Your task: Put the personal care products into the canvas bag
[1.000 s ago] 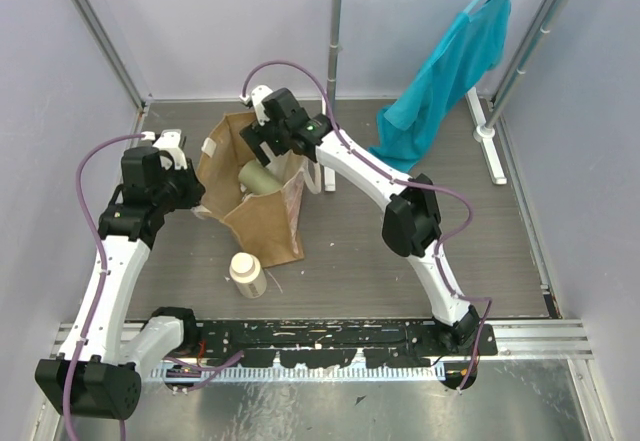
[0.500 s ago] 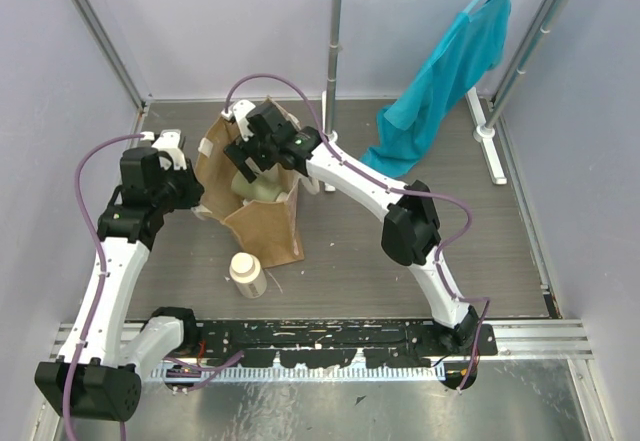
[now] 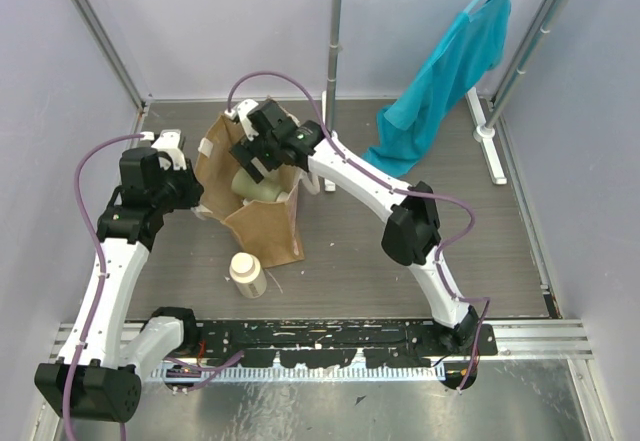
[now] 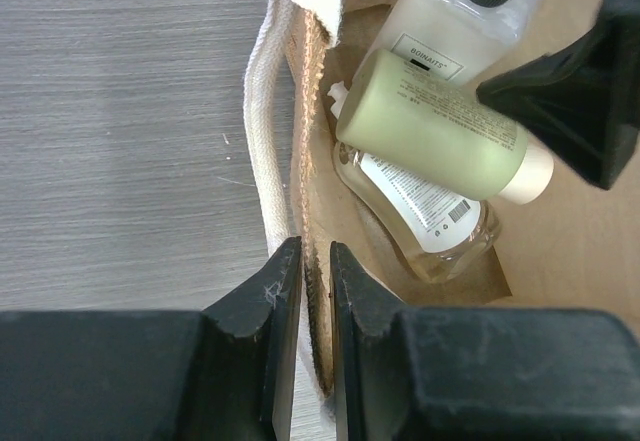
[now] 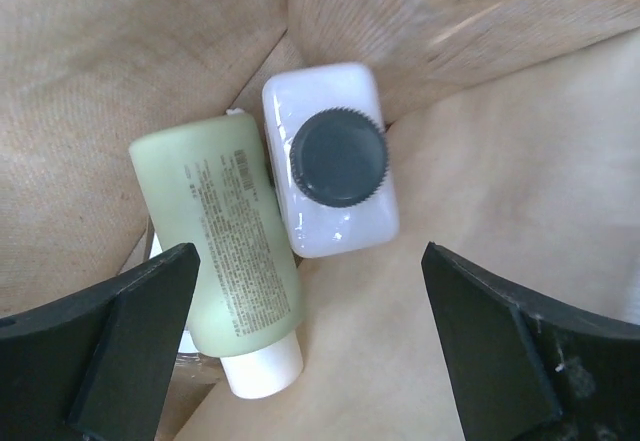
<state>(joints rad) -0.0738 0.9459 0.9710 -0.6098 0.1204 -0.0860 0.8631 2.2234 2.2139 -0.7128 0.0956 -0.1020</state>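
Note:
The canvas bag (image 3: 268, 229) stands upright on the table with its mouth open. My left gripper (image 3: 198, 201) is shut on the bag's left rim (image 4: 316, 211), beside the whitish strap (image 4: 262, 151). Inside lie the olive-green bottle (image 5: 228, 251), the white rectangular bottle (image 5: 345, 221) with its dark cap (image 5: 338, 157), and under them the amber clear bottle (image 4: 425, 206). My right gripper (image 5: 310, 266) hangs open over the bag's mouth, above these bottles, holding nothing. The cream round bottle (image 3: 248, 274) stands on the table in front of the bag.
A teal garment (image 3: 448, 71) hangs from a metal rack (image 3: 335, 51) at the back right. Walls close in the table on the left, right and back. The rack's foot (image 3: 492, 146) lies on the table's right side.
My right gripper has moved left and down over the bag's mouth, still open. The left gripper keeps its hold on the rim. The olive-green bottle has moved a little.

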